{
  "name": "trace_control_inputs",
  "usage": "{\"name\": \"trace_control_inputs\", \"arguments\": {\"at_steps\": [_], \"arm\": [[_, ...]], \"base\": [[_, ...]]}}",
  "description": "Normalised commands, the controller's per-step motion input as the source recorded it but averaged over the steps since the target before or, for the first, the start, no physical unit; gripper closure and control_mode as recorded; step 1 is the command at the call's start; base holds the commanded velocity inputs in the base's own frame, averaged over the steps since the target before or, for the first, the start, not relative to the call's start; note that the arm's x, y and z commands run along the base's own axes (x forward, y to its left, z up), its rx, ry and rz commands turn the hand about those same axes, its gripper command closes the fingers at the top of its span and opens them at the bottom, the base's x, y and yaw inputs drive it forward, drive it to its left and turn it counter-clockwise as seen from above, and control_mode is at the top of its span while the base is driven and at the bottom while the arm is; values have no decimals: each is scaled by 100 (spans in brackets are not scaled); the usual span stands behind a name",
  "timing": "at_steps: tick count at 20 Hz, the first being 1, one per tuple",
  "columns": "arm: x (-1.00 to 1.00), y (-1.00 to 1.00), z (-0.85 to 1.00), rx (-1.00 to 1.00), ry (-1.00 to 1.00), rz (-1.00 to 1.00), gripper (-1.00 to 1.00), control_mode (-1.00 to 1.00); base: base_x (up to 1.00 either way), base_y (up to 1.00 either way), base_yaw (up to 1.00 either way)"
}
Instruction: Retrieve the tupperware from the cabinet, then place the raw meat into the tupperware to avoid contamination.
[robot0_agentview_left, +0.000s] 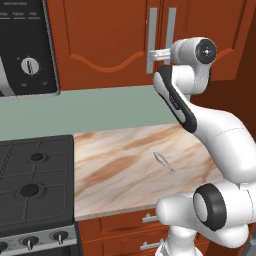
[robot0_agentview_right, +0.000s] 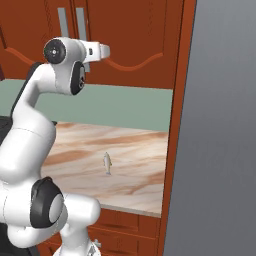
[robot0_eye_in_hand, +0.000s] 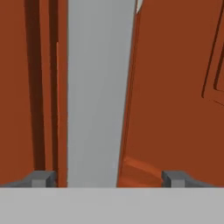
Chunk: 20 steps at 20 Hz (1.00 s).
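Left base view: my gripper (robot0_agentview_left: 152, 54) is raised at the left door's handle (robot0_agentview_left: 151, 40) of the cabinet (robot0_agentview_left: 107, 40), doors closed; the raw meat (robot0_agentview_left: 163, 160) lies on the marble worktop (robot0_agentview_left: 115, 170), right of the stove (robot0_agentview_left: 35, 187).
Right base view: raw meat (robot0_agentview_right: 107, 163) mid-worktop (well below my hand).
Hand view: fingers (robot0_eye_in_hand: 42, 178) spread wide, the grey handle (robot0_eye_in_hand: 98, 92) between them.

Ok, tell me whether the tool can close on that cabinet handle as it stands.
Probably yes: the tool is open, its fingertips either side of the grey handle on the shut cabinet, nothing between.
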Motion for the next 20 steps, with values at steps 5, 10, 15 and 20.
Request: {"name": "trace_control_inputs", "arguments": {"at_steps": [5,10,15,20], "arm": [[38,-1,-18,1,15,0,100,-100],[20,0,-25,0,7,0,100,-100],[13,-1,-23,0,5,0,100,-100],[0,-24,-9,0,1,0,100,-100]], "base": [[0,0,0],[0,0,0],[0,0,0],[0,0,0]]}}
